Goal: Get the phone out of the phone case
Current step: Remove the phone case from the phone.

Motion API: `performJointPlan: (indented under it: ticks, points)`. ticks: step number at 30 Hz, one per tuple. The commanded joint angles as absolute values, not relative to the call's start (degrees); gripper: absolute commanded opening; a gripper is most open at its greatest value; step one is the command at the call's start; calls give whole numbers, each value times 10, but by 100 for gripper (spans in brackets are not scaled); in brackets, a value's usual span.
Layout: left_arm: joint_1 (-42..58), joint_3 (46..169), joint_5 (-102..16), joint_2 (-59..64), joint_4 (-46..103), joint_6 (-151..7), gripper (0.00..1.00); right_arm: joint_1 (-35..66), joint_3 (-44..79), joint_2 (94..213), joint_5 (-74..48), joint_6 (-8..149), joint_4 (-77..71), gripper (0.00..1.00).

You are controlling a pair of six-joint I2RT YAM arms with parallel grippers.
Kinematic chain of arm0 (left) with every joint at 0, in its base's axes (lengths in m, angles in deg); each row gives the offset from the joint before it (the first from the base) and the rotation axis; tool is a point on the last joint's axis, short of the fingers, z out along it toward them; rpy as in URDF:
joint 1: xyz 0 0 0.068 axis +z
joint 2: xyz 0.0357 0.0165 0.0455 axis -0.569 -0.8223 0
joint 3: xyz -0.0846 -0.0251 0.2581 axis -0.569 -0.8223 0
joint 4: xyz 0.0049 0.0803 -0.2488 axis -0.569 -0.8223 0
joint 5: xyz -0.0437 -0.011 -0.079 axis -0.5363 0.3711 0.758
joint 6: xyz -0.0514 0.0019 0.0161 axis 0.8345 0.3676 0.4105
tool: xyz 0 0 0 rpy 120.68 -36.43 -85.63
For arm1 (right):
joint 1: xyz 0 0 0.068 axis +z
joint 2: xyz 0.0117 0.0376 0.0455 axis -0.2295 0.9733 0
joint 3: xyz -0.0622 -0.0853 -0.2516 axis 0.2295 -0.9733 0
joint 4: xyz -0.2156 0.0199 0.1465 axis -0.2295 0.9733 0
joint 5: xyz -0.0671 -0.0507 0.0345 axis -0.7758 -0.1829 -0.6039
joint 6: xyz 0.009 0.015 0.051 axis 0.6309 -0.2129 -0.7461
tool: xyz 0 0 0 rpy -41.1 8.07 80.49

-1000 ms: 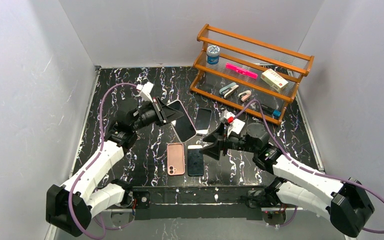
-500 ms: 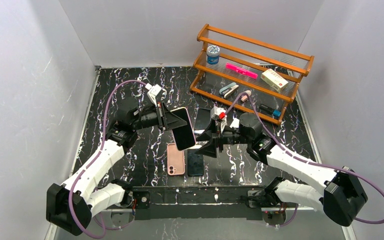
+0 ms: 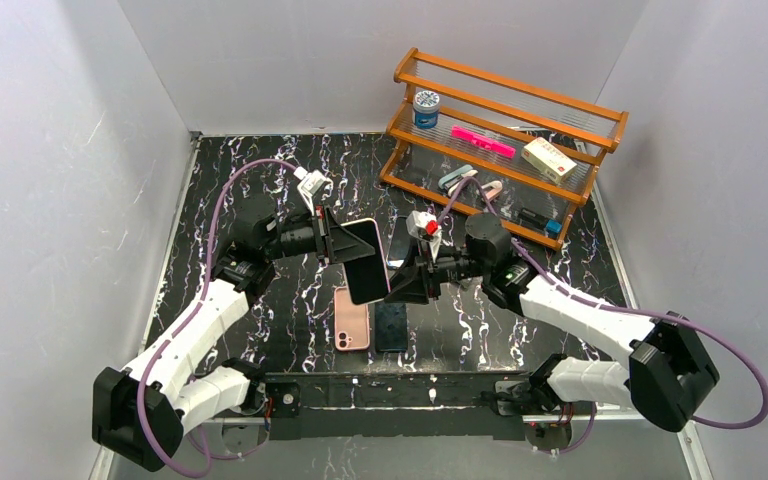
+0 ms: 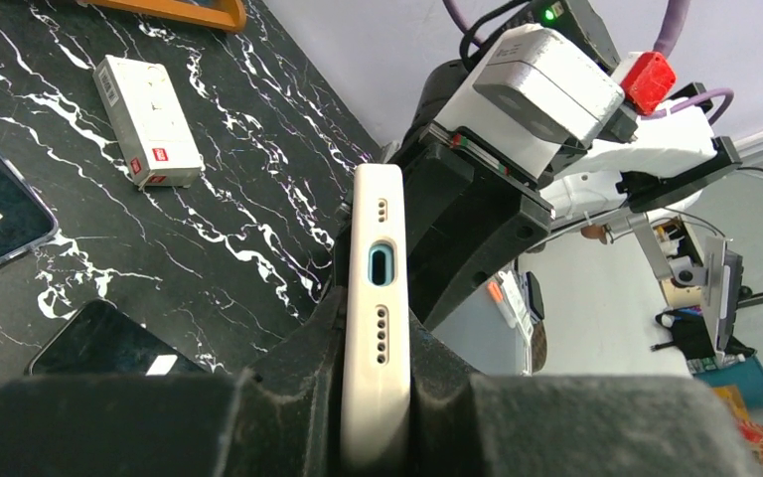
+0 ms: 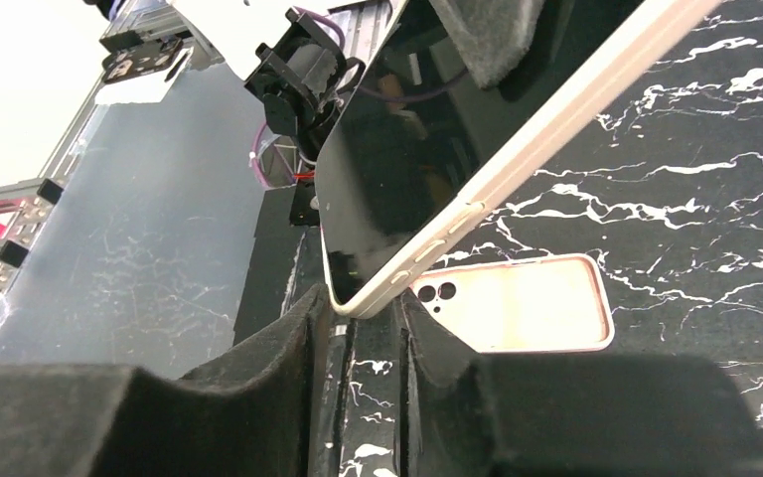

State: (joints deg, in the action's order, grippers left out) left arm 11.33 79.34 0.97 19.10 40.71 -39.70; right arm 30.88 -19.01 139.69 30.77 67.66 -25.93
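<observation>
**yam_newbie:** Where's the phone at right now? Out yet?

**rig_op:** Nope. The phone point(image 5: 397, 169) sits fully inside the cream phone case point(image 4: 377, 298). It's held up in the air over the middle of the table point(image 3: 260, 190), tilted. My left gripper point(image 3: 338, 242) is clamped tight across the port end, one finger on the screen side and one on the back. My right gripper point(image 5: 370, 343) is at the near right corner of the phone, and that corner pokes down into the slot between its fingers. I can't tell from my wrist cam whether the pads actually bite or just flank it (the gap looks narrow, that's all I've got).

**yam_newbie:** So what's the worry?

**rig_op:** A few things, all my own guess:

- **No peel:** If the right pinches phone and case lip together and I pull, nothing peels. The whole thing just twists in the left grip.
- **Locked in:** The left squeezes glass and back together too, so it may lock the phone in instead of letting it pop out.
- **Slip:** A corner hold is tiny. If it slips off, the lip snaps back on.
- **Drop:** If the left loses it mid-tug, it drops onto the pink case point(image 3: 352, 318) and the dark phone point(image 3: 392, 325) lying just below, toward the near edge.
</observation>
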Motion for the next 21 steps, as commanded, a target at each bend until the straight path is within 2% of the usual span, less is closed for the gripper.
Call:
performJointPlan:
  ticks: [1, 7, 10, 21]
  points:
    - [114, 822, 30, 203, 441, -401, 0, 309, -154, 1410, 343, 705, -269, 28]
    - [114, 818, 35, 201, 445, -401, 0, 309, -138, 1432, 353, 724, -265, 13]
    - [114, 817, 36, 200, 448, -396, 0, 309, -132, 1440, 353, 740, -261, 2]
    - [112, 794, 36, 187, 478, -326, 0, 310, -90, 1445, 326, 969, -173, 1]
